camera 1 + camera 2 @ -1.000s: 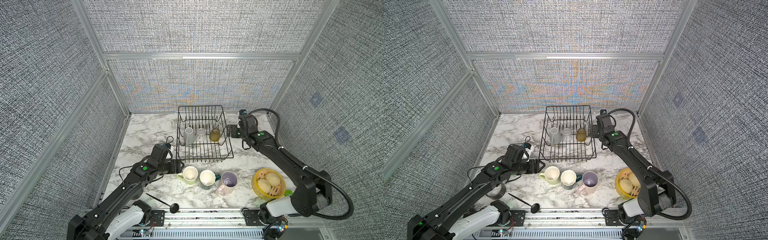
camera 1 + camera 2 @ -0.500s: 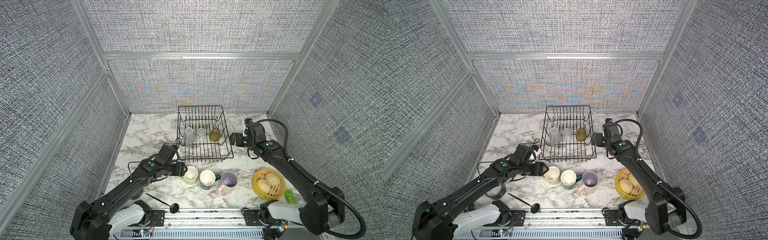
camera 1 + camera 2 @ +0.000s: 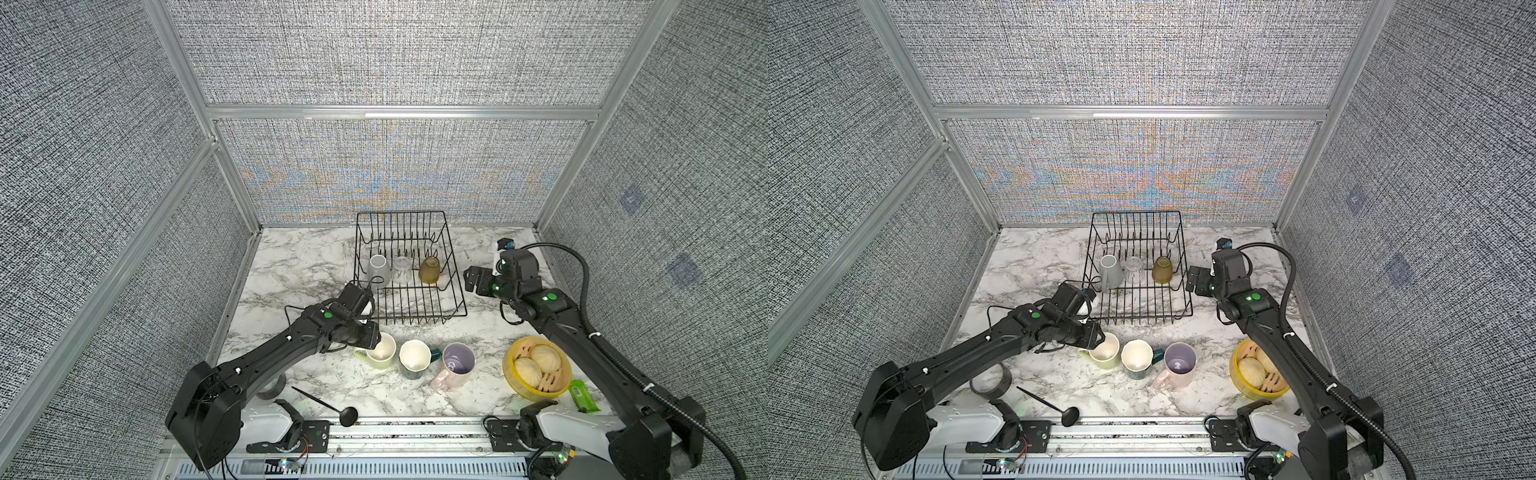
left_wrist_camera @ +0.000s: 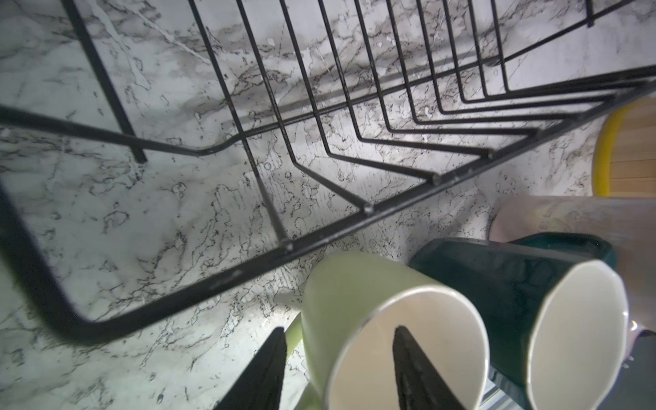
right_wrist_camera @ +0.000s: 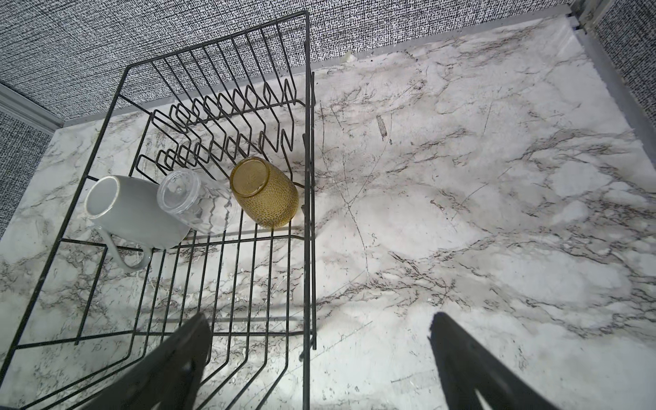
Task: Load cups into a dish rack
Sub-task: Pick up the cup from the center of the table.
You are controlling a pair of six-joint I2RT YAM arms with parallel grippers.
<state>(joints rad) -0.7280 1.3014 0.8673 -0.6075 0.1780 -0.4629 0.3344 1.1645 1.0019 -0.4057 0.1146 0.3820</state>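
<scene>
Left wrist view: left gripper (image 4: 339, 328), jaws half open, one inside and one outside the wall of the pale yellow-green mug (image 4: 355, 291); the mug stands on the table (image 4: 177, 355) just before the dish rack (image 4: 367, 209). Rack holds grey mug (image 3: 378, 270), clear glass (image 3: 402, 268), amber tumbler (image 3: 429, 269). Right gripper (image 5: 319, 319): jaws wide open, empty, beside the rack.

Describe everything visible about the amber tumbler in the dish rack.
The amber tumbler looks like translucent glass, with a dimpled wall, a smooth round base and no handle. It rests mouth down, base up, seemingly leaning, on the wires of the dish rack, last in a row next to the clear glass and close to the rack's side wall. Whether it touches that glass cannot be told. Nothing holds it.
</scene>
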